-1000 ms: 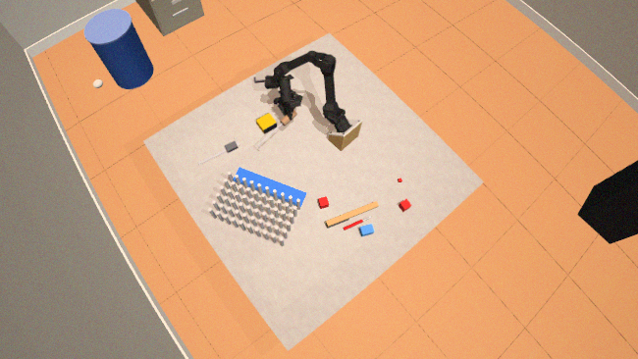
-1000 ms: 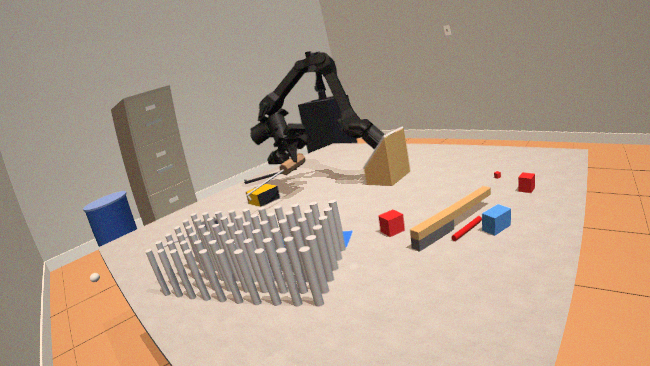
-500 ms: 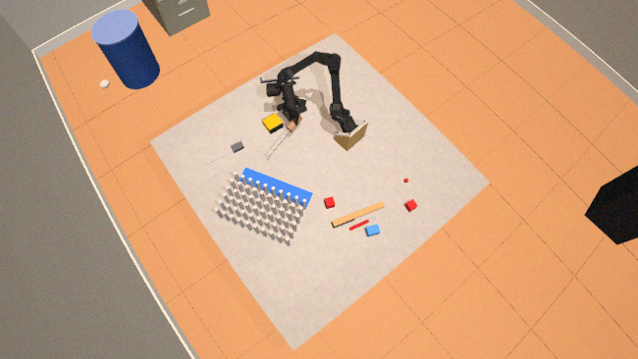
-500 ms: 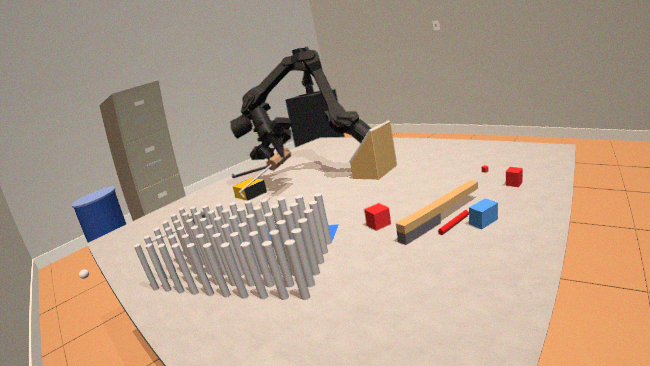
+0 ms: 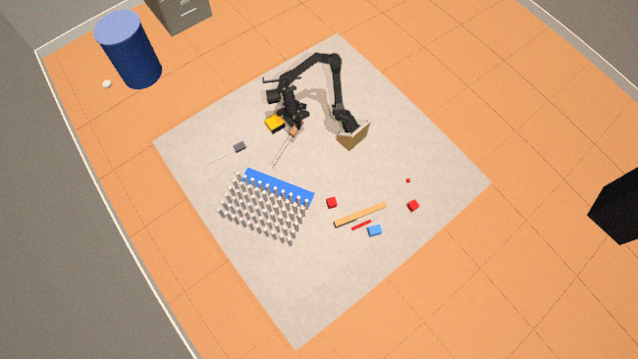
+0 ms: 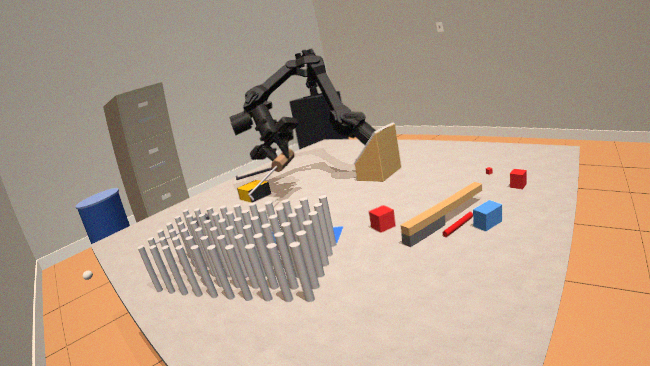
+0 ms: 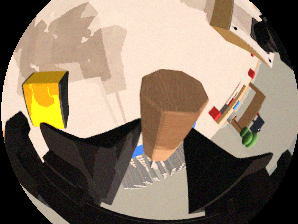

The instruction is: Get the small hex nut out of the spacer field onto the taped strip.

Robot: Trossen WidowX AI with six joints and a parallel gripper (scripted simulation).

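Note:
My gripper (image 5: pixel 295 128) (image 6: pixel 284 156) (image 7: pixel 164 125) is shut on the wooden handle (image 5: pixel 293 130) (image 6: pixel 281 161) (image 7: pixel 172 97) of a tool. The tool's thin pale shaft (image 5: pixel 282 151) slants down and away, its far end short of the field in the top view. The metal spacers (image 5: pixel 260 211) (image 6: pixel 307 270) stand upright in rows. The blue taped strip (image 5: pixel 280 182) (image 6: pixel 339 234) lies along the field's side nearest the arm. I cannot make out the nut among the spacers. A second tool with a grey handle (image 5: pixel 239 146) lies left of the held one in the top view.
A yellow and black block (image 5: pixel 275 123) (image 6: pixel 251 188) (image 7: pixel 45 102) sits close beside the held tool. A dark rod (image 5: pixel 271 80) (image 6: pixel 250 175) lies behind it. A red cube (image 5: pixel 332 202) (image 6: pixel 382 218), a wooden bar (image 5: pixel 360 214) (image 6: pixel 442 208) and a blue block (image 5: pixel 375 230) (image 6: pixel 487 215) lie right of the field.

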